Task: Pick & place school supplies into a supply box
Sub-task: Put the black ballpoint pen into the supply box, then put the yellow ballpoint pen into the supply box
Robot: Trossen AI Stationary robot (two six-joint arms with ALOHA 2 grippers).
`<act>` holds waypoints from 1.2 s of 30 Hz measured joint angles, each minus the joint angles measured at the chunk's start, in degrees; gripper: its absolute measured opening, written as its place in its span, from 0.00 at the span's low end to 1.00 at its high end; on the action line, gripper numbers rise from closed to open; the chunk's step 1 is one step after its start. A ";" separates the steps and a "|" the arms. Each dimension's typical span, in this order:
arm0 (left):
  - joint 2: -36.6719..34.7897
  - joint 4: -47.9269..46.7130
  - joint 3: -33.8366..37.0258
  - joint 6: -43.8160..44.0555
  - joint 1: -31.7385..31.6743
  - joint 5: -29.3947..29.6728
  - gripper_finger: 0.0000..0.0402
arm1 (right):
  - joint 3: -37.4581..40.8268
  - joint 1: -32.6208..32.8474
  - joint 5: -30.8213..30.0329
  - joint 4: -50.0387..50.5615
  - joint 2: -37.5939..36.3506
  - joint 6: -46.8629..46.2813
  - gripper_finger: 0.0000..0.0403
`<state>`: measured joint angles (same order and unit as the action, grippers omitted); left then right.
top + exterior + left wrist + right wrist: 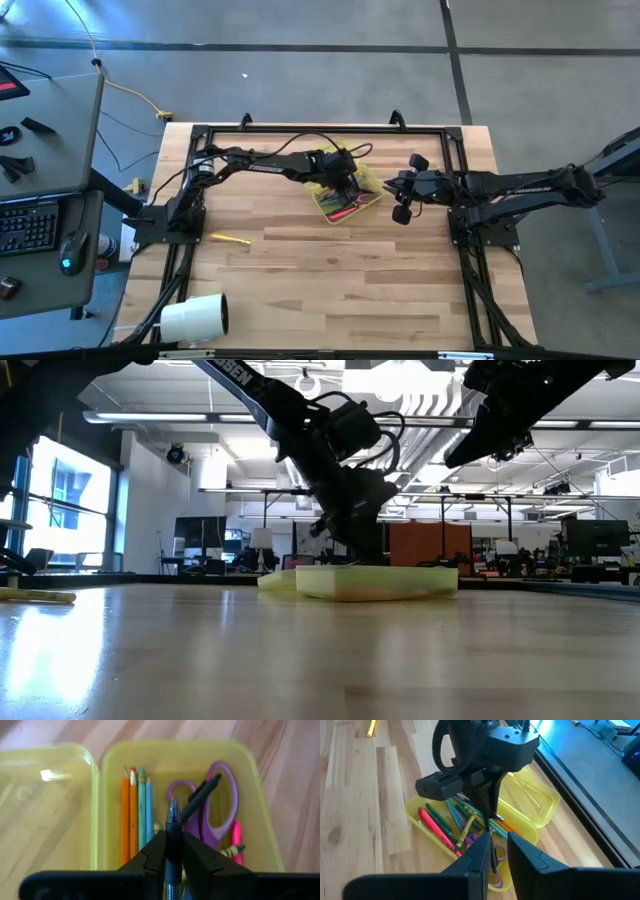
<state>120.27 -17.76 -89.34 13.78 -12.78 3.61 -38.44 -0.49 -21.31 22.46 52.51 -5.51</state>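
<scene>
- White roll (196, 318) is lying near front-left corner of tabletop (330, 290), well apart from everything else.
- Yellow pencil (229, 239) is lying alone on tabletop, left of ctr, beside left arm base; also showing at far left in low view (38, 596).
- Left claw (173, 851) is hanging directly over supply box (347, 196), fingers closed on a dark pen (173, 827) w/ silver tip; pen is roughly level above the box.
- Supply box is sitting open at approx. tabletop ctr, toward the rear; lid half (45, 815) is lying flat alongside the filled half.
- Filled half is holding: orange pencils (128, 817) and green/teal pencils (145, 812) side by side along one wall; purple scissors (220, 805) w/ a black marker (202, 795) lying across them; pink marker (236, 834) against the opposite wall.
- Right wrist view is showing further contents: red/pink marker (437, 827) and green pencils (440, 817) lying lengthwise.
- Right claw (499, 851) is hovering above tabletop just right of the box, not touching it; fingers are slightly apart, holding nothing.
</scene>
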 joint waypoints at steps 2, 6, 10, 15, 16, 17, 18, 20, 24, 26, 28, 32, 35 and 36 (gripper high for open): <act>0.00 -0.77 0.02 -0.14 0.00 -0.31 0.25 | 0.00 0.00 0.03 -0.07 0.00 -0.04 0.11; 0.00 -2.56 0.04 -0.66 0.02 1.00 0.37 | 0.00 0.00 0.05 -0.46 0.00 -0.06 0.10; -0.11 -3.06 0.04 -2.03 0.04 1.56 0.50 | 0.00 0.00 0.07 -0.46 0.00 -0.06 0.10; -3.98 -11.84 -4.40 -3.82 -0.65 -2.70 0.58 | 0.00 0.00 0.07 -0.44 0.02 -0.06 0.10; -4.80 -17.11 -6.86 -4.46 -0.83 -3.07 0.58 | 0.00 0.00 0.05 -0.44 0.02 -0.06 0.10; -5.26 -22.32 -9.92 -5.30 -0.86 -3.00 0.58 | 0.00 0.00 0.06 -0.45 0.02 -0.06 0.10; -5.65 -27.57 -12.76 -6.40 -0.96 -2.83 0.58 | 0.00 0.00 0.07 -0.43 0.04 -0.06 0.10; -6.23 -40.95 -19.01 -8.66 -1.14 -2.34 0.57 | -0.02 0.00 0.05 -0.46 0.03 -0.06 0.09; -6.32 -60.62 -28.14 -9.26 -1.09 -6.27 0.54 | -0.02 0.00 0.05 -0.44 0.04 -0.06 0.09; -6.32 -69.79 -30.06 -9.26 -1.08 -9.25 0.53 | -0.02 0.00 0.05 -0.42 0.04 -0.06 0.09; -6.55 -72.94 -29.19 -9.04 -0.47 -12.15 0.51 | -0.02 0.00 0.05 -0.42 0.04 -0.06 0.10; -10.66 -72.01 -23.23 -7.54 1.74 -18.61 0.48 | -0.02 0.00 0.05 -0.39 0.02 -0.06 0.09; -12.03 -71.92 -17.55 -7.98 4.58 -19.17 0.45 | -0.02 0.00 0.05 -0.22 0.04 -0.06 0.09; -12.05 -71.23 -15.09 -7.78 5.84 -18.45 0.44 | -0.02 0.00 0.07 -0.23 0.04 -0.06 0.09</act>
<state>108.22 -89.00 -104.43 6.00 -6.93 -14.83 -38.46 -0.49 -21.23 22.23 52.56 -5.56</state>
